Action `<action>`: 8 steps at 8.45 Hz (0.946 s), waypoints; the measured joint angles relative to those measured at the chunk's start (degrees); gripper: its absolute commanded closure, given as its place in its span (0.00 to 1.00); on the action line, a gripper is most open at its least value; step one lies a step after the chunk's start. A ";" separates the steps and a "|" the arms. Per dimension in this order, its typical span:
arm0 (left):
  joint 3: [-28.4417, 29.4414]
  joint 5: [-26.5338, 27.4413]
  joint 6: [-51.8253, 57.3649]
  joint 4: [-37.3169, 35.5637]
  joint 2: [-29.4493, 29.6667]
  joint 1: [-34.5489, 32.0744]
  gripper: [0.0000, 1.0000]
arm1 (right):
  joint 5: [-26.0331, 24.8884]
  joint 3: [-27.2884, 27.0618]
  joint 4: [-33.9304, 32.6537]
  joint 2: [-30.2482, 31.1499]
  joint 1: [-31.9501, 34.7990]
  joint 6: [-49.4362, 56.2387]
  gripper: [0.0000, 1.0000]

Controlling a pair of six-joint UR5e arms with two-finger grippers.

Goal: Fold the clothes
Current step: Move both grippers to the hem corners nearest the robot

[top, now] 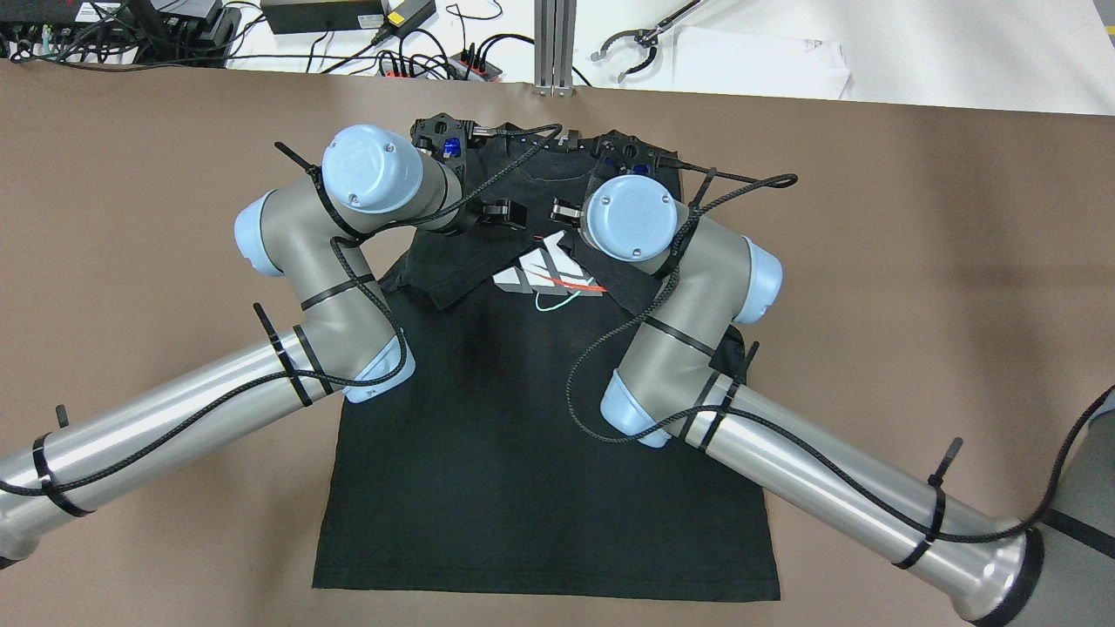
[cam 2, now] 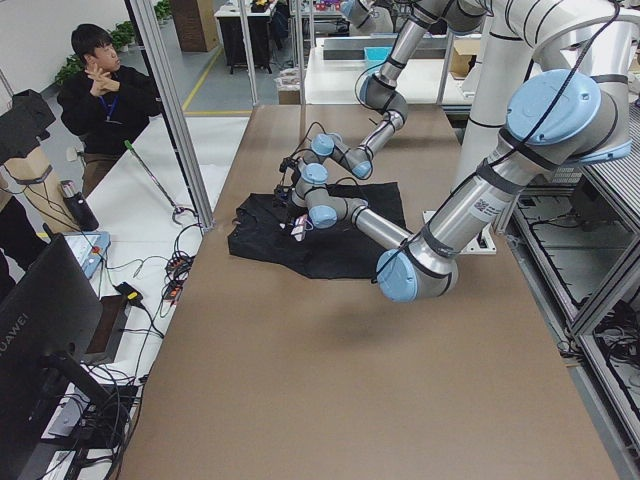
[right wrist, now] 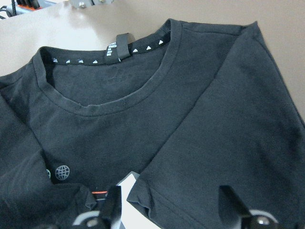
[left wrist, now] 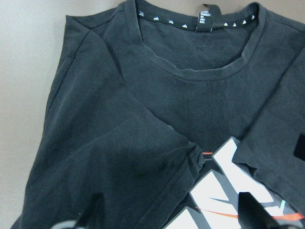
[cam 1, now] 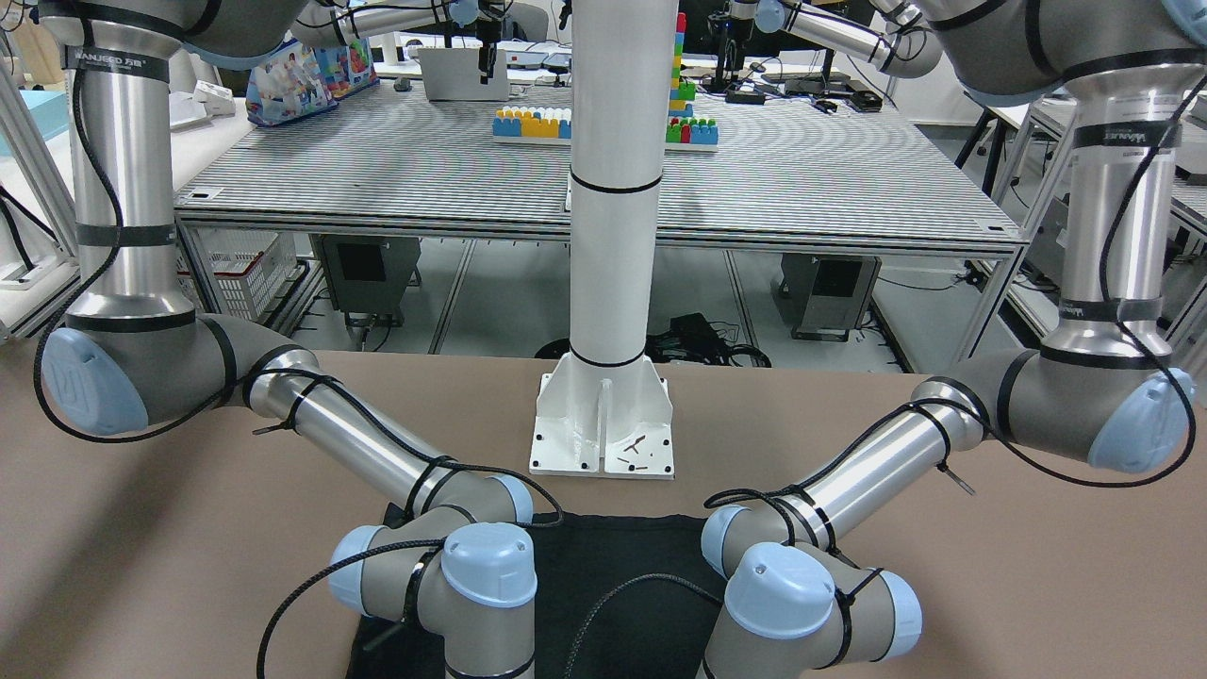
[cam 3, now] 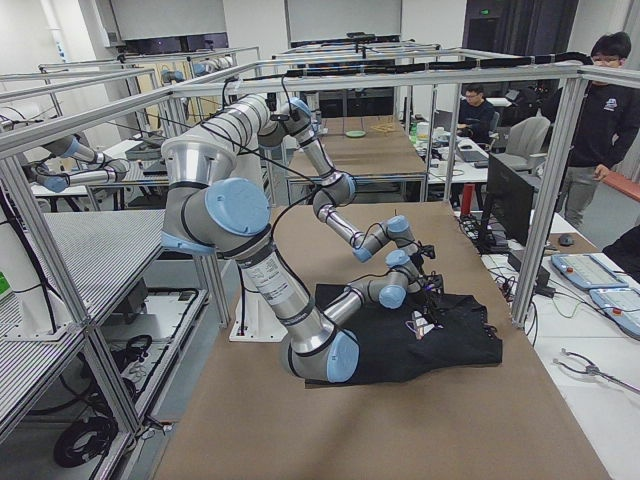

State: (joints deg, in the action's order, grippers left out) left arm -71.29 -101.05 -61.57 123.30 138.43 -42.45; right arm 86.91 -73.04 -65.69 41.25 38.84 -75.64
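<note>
Brown table [top: 131, 218] with 1 black T-shirt [top: 523, 488] and 1 white pillar base [cam 1: 603, 429]

Lying spread beneath the tool: black T-shirt [left wrist: 209, 109], ribbed collar [left wrist: 190, 72] sitting farther ahead, a sleeve [left wrist: 100, 124] folding inward toward the white chest print [left wrist: 238, 177] nearest the tool, brown table [left wrist: 24, 71] showing off left.

Reaches forward from both sides, bent inward toward the middle. Holds left claw [top: 503, 213] and right claw [top: 564, 212] close together, both jaws spread.
</note>
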 measured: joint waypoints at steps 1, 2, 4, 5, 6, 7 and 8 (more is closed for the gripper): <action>-2.13 0.11 -0.49 -0.14 -1.08 0.07 0.00 | 0.52 -5.76 -0.19 4.58 -0.04 2.17 0.05; -5.51 0.38 -1.41 -0.28 -3.52 0.33 0.00 | 1.59 -12.20 -0.41 9.95 -0.51 3.25 0.06; -14.19 0.93 -5.89 -0.42 -10.82 2.13 0.00 | 3.09 -23.90 -1.29 19.32 -4.13 3.01 0.06; -19.14 1.23 -9.06 -0.37 -14.97 3.86 0.00 | 3.03 -29.05 -1.24 23.89 -6.33 0.72 0.06; -24.39 1.82 -13.87 -0.30 -19.16 6.16 0.00 | 2.24 -33.42 -0.84 28.12 -8.71 -2.88 0.06; -29.94 4.36 -20.23 -0.17 -23.42 9.54 0.00 | 0.47 -37.75 -0.55 31.93 -11.66 -6.69 0.06; -34.86 8.85 -24.79 -0.15 -27.21 13.91 0.00 | -1.95 -41.40 -0.41 35.17 -14.70 -10.33 0.06</action>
State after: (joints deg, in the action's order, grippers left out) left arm -106.15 -92.20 -86.36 123.15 111.22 -28.54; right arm 84.96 -114.44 -66.10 76.42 24.14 -85.97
